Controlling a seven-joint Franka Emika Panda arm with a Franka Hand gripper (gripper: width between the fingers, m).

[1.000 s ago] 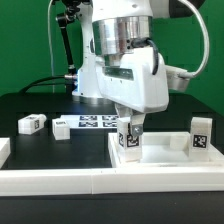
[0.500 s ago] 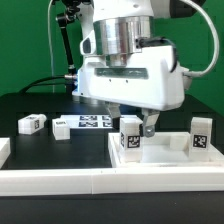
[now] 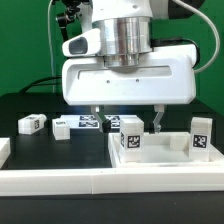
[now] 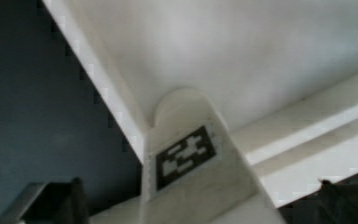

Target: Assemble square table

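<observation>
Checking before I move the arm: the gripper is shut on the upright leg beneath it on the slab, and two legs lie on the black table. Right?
Not shut: the exterior view shows the gripper open, its fingers spread either side of the upright leg beneath it on the slab, not touching it. Two legs do lie on the black table.

Square table slab and leg are showing smooth, matt white plastic; tool housing is gleaming glossy white under a brushed-metal collar; tabletop is reading matt black.
</observation>
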